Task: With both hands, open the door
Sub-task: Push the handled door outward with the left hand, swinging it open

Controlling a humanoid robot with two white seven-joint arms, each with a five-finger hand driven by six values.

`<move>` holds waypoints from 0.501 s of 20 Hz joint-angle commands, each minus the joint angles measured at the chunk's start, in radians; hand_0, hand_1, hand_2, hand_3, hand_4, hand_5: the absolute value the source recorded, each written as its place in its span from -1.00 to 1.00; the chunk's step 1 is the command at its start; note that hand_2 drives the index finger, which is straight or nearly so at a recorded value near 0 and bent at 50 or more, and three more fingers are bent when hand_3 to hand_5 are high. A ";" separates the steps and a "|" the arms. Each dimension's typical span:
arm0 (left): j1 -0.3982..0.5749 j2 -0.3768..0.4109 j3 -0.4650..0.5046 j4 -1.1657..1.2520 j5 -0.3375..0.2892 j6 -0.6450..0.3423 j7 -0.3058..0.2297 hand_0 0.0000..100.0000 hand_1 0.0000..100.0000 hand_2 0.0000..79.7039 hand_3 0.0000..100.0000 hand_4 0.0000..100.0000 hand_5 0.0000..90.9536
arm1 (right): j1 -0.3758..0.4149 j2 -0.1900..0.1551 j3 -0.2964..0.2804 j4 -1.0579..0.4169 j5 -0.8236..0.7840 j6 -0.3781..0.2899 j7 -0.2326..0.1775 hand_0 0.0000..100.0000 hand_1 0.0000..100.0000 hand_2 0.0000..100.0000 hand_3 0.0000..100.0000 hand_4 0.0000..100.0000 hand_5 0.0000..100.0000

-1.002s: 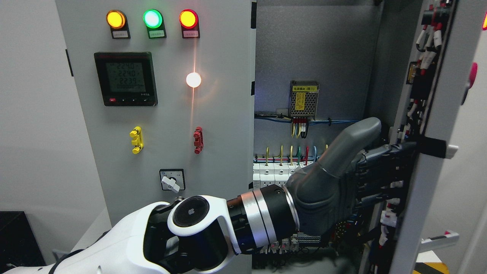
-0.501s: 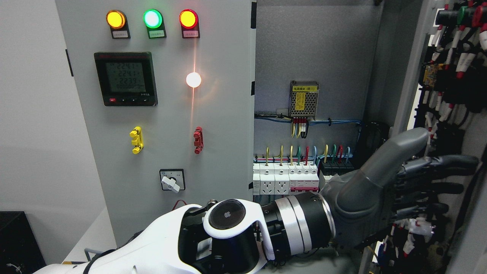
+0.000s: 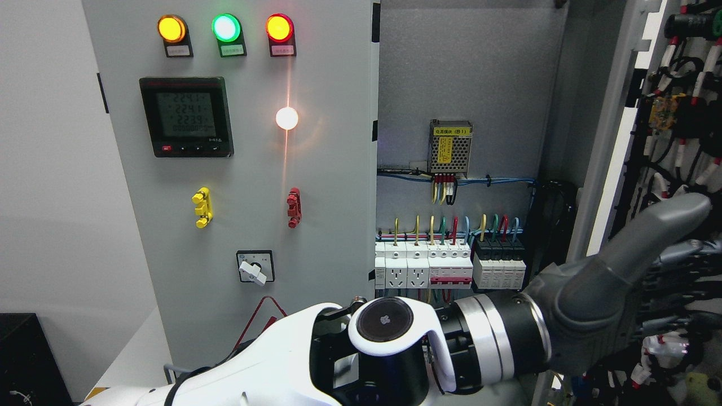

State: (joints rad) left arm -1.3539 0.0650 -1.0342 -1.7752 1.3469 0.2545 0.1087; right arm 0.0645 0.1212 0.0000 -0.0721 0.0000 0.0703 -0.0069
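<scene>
My left arm [image 3: 350, 355] comes in from the lower left and reaches across to the right door [image 3: 606, 141], which stands swung wide open at the picture's right edge. My left hand [image 3: 685, 270] lies flat against the door's wired inner face, fingers [image 3: 691, 248] stretched out and thumb [image 3: 665, 223] raised, holding nothing. The left door [image 3: 327, 186] is closed, with its lamps, meter and switches facing me. My right hand does not show.
Inside the cabinet [image 3: 462, 73] are a small power supply [image 3: 450, 148] and a row of breakers and sockets [image 3: 445, 265] with coloured wires. Wire bundles [image 3: 685, 101] cover the open door's inner side. A white wall [image 3: 45, 169] is at the left.
My left arm and hand have moved right, swinging the right door further open. More of the breaker row and the cabinet's right wall now shows.
</scene>
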 commanded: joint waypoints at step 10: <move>-0.031 -0.214 -0.020 0.184 -0.061 0.011 0.000 -1.00 -1.00 -1.00 -1.00 -1.00 -1.00 | 0.000 0.000 0.023 0.000 0.018 0.000 -0.001 -1.00 -1.00 -1.00 -1.00 -1.00 -1.00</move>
State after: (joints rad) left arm -1.3776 -0.0374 -1.0460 -1.6955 1.3166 0.2565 0.1087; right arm 0.0645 0.1212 0.0000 -0.0721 0.0000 0.0703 -0.0069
